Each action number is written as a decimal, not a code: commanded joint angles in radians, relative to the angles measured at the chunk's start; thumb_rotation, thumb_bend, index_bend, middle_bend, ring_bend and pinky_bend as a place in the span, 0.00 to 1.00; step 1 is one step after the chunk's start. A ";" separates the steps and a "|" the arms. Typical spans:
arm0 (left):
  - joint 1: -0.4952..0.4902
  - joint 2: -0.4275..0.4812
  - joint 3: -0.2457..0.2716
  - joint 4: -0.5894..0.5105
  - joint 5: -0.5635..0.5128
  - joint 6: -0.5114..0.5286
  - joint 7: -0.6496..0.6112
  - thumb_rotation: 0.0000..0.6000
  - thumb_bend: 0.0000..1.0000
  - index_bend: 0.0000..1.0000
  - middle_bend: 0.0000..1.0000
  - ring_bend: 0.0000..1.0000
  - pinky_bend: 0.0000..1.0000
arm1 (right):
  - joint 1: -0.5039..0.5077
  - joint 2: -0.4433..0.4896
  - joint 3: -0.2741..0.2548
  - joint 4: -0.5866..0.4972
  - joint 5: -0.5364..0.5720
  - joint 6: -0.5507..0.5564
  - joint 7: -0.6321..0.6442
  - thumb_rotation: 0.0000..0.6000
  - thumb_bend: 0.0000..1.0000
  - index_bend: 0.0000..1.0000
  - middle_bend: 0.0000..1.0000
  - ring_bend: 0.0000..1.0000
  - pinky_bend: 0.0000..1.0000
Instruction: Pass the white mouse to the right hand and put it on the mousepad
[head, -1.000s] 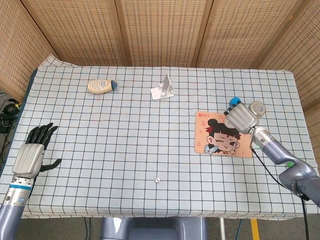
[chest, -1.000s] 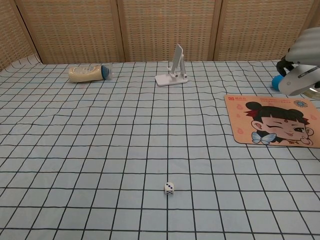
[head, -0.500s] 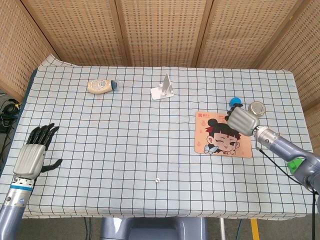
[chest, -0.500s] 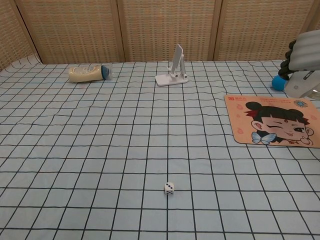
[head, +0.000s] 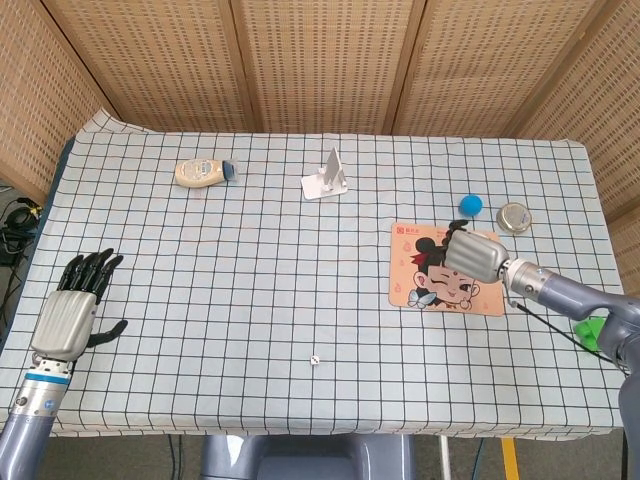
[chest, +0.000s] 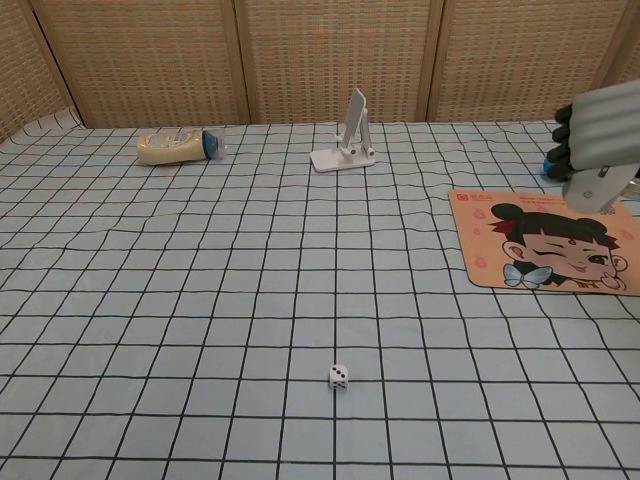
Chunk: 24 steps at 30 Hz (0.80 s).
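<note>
Held up over the near left corner of the checked tabletop (head: 250, 300), the left hand (head: 70, 308) is palm down with its dark fingers (head: 90, 268) spread apart and nothing in them. Further back on that side a squat cream bottle (head: 203, 172) lies on its side, blue cap pointing right. Near the middle front sits a small die (chest: 339, 376), and toward the back stands a white phone stand (chest: 346, 140), tilted upright on its flat base. To the right, the cartoon-printed mousepad (head: 425, 285) lies flat, and the right hand (head: 474, 253) hovers over its far right part, back of the hand up, dark fingers curled down around the white mouse (chest: 597, 187); in the chest view the mouse's pale underside shows below the fingers, just above the pad, though I cannot tell whether it touches the pad. Beyond the pad are a blue ball (head: 470, 205) and a small round tin (head: 514, 216), set close to each other and apart from the mousepad.
</note>
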 joint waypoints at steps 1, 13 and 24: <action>0.000 0.000 0.000 0.001 0.001 0.000 -0.001 1.00 0.21 0.07 0.00 0.00 0.00 | 0.016 -0.018 -0.019 0.022 -0.024 -0.005 -0.016 1.00 0.37 0.65 0.56 0.45 0.45; 0.004 0.001 -0.002 0.000 0.004 0.005 -0.003 1.00 0.21 0.07 0.00 0.00 0.00 | 0.042 -0.061 -0.057 0.060 -0.062 -0.032 -0.037 1.00 0.37 0.65 0.55 0.45 0.45; 0.001 -0.002 -0.001 0.007 0.003 -0.005 -0.008 1.00 0.21 0.07 0.00 0.00 0.00 | 0.021 -0.102 -0.105 0.105 -0.094 0.010 -0.004 1.00 0.37 0.64 0.53 0.42 0.40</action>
